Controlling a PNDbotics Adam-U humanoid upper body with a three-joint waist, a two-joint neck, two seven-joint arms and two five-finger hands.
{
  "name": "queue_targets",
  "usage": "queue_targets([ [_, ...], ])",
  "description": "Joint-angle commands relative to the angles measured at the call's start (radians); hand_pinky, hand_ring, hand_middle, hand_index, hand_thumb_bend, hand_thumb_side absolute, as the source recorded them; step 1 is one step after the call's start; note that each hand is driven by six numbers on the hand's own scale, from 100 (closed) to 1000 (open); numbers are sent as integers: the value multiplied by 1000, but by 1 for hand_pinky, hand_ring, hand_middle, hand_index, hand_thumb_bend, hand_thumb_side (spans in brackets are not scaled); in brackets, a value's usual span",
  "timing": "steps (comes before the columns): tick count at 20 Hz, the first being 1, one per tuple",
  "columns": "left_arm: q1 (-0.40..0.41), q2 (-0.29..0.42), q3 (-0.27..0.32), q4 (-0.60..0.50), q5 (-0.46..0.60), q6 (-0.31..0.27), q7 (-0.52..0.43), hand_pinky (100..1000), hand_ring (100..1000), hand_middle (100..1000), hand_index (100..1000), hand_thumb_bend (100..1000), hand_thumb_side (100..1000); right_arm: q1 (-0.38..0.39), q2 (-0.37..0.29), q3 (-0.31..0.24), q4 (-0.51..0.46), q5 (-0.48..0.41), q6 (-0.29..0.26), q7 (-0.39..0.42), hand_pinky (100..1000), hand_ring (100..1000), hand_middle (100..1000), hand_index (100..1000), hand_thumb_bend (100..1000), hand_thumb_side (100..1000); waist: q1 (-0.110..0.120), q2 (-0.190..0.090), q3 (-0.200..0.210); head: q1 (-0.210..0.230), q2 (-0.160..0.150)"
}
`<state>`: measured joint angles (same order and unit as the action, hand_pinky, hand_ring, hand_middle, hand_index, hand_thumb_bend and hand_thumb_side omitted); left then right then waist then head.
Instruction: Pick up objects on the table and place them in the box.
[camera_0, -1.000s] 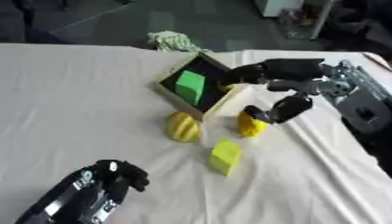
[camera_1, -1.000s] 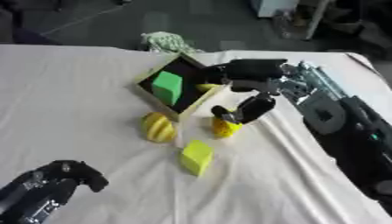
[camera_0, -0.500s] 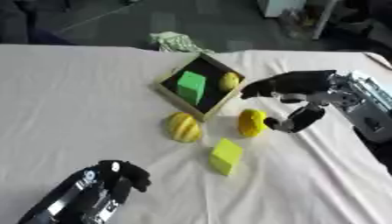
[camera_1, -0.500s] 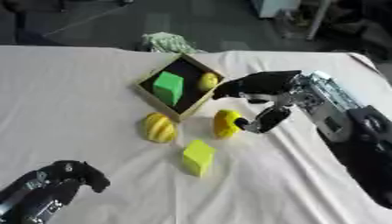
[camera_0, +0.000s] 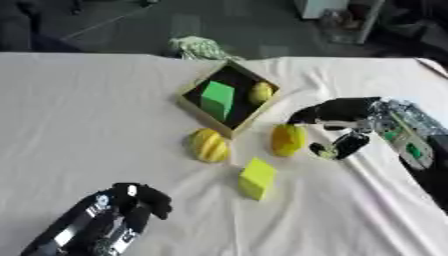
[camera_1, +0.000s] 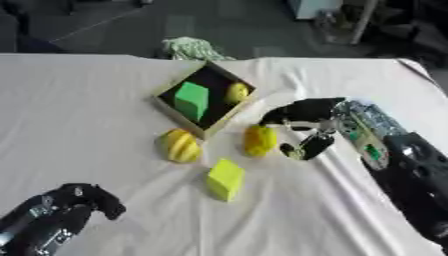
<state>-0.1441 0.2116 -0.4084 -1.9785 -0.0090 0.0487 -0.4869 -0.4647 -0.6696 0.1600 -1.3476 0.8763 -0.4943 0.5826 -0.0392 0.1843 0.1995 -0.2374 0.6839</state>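
**Now reaching for the next fruit**

Right, we have our right hand (camera_0: 337, 131) out over the white cloth, its dark fingers (camera_0: 317, 111) stretched toward the box and its thumb (camera_0: 343, 146) hanging below. Between them is a gap, and just beside that gap lies a yellow oval fruit (camera_0: 286, 140), a lemon or mango by the look of it. The hand is spread and holds nothing; we cannot tell whether a fingertip touches the fruit or only comes near it.

Moving outward, the box (camera_0: 189, 104) sits just beyond the fruit, a shallow tray with a wooden rim and dark floor, turned cornerwise to us. Inside it we count a green cube (camera_0: 217, 99) and a small yellow fruit (camera_0: 261, 92), so part of the job looks done.

On the cloth, outside the box, we see a ribbed yellow fruit (camera_0: 208, 145) near the box's near corner, and a yellow-green block (camera_0: 257, 178) nearer to us. A pale green bundle (camera_0: 199, 48) lies at the table's far edge.

Our left hand (camera_0: 138, 199) hovers by the lower left corner, fingers curled on nothing.

We judge this the approach to a grasp: next, we close fingers and thumb around the oval fruit, lift it, and carry it over the rim.
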Motion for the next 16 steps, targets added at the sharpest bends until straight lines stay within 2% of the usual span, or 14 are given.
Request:
queue_targets([
  [1, -5, 10, 6, -21, -3, -4, 0, 718, 698, 537, 736, 100, 708, -20, -1, -14, 39, 18, 6, -39, 837, 870, 895, 976, 100, 252, 2, -11, -1, 0, -11],
  [8, -4, 7, 6, -21, -5, -2, 0, 719, 698, 537, 736, 100, 714, -36, 38, -20, 118, 21, 38, -168, 798, 814, 789, 897, 100, 225, 3, -10, -1, -4, -13],
  [11, -3, 7, 6, -21, -6, -1, 0, 718, 697, 537, 736, 100, 717, -39, 51, -24, 139, 11, 69, -260, 776, 786, 708, 791, 100, 196, 3, -9, -2, -5, -13],
  [12, -3, 7, 6, -21, -6, -1, 0, 719, 697, 537, 736, 100, 717, -40, 55, -24, 145, 3, 83, -292, 770, 780, 695, 769, 100, 223, 3, -9, -2, -5, -13],
  [13, -2, 6, 5, -21, -6, 0, 0, 719, 697, 537, 736, 100, 718, -40, 59, -25, 151, -7, 99, -324, 762, 771, 667, 724, 100, 182, 3, -9, -2, -5, -13],
  [16, -2, 5, 5, -21, -6, 0, 0, 719, 697, 537, 736, 100, 719, -43, 67, -21, 164, -39, 142, -404, 751, 753, 622, 634, 100, 169, 3, -9, -2, -6, -13],
])
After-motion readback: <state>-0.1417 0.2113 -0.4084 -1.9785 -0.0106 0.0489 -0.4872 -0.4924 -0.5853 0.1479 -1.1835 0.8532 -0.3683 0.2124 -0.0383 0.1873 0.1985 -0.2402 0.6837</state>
